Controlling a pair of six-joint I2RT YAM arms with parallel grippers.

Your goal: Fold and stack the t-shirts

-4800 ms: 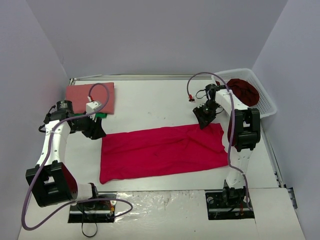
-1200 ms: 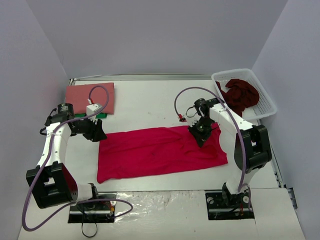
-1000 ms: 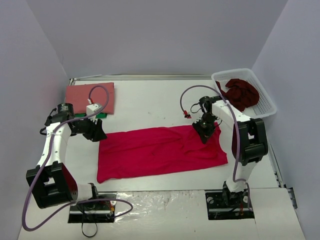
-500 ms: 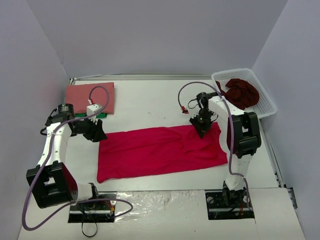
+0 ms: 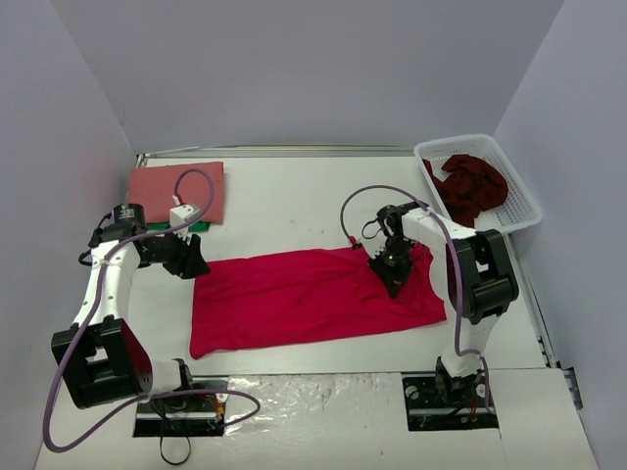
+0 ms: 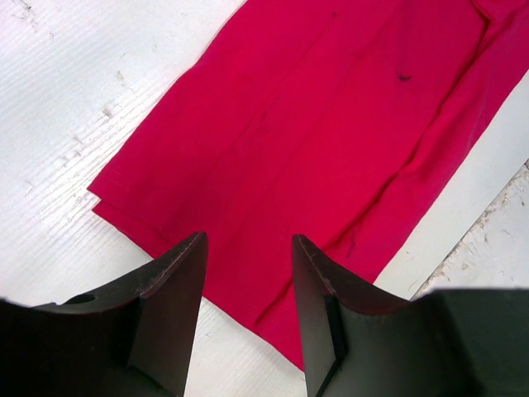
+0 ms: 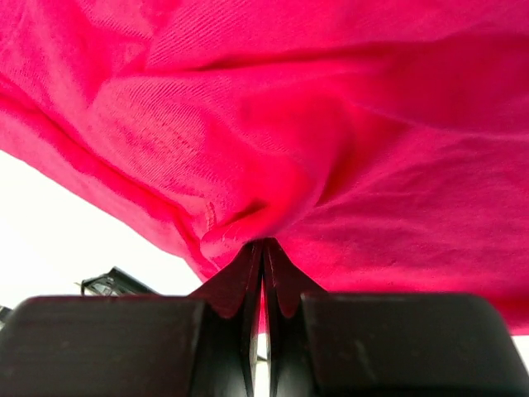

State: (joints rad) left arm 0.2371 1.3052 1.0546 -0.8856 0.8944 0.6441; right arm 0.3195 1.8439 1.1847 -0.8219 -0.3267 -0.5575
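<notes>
Shirt: flat on table, left of basket | right claw: pinched tight on a fold at the basket-side end | left claw: half open, empty, over the end away from basket | handling: light, limp, likely to slip, so you should grip hems or corners.

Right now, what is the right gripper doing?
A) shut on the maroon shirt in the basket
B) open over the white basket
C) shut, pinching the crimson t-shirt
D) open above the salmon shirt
C: in the right wrist view the right gripper has its jaws closed together, with a pucker of the crimson t-shirt gathered at their tips.
</notes>
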